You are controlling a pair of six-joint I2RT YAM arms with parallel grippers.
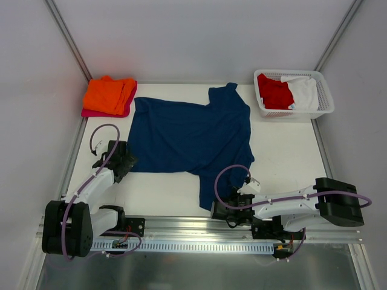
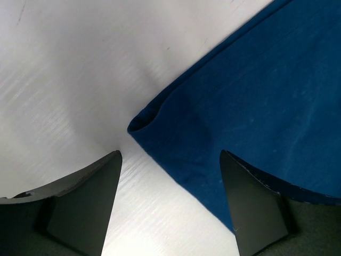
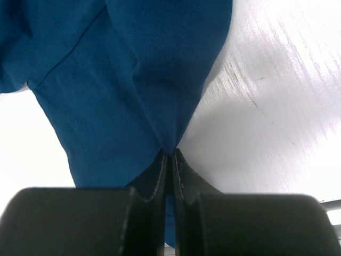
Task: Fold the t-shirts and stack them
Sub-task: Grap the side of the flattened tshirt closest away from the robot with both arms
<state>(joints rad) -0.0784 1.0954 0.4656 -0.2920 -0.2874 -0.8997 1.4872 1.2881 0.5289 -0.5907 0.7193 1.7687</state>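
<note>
Now our left gripper [image 2: 169, 156] stands open, the navy shirt's [image 1: 187, 133] corner just ahead; our right gripper [image 3: 169, 153] clamps its near edge.

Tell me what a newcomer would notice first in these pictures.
A navy blue t-shirt lies spread across the middle of the table, wrinkled and unfolded. The right fingers are pinched shut on its near edge, while the left fingers stand open at its near-left corner. A folded orange t-shirt sits at the far left, and a white basket at the far right.
</note>
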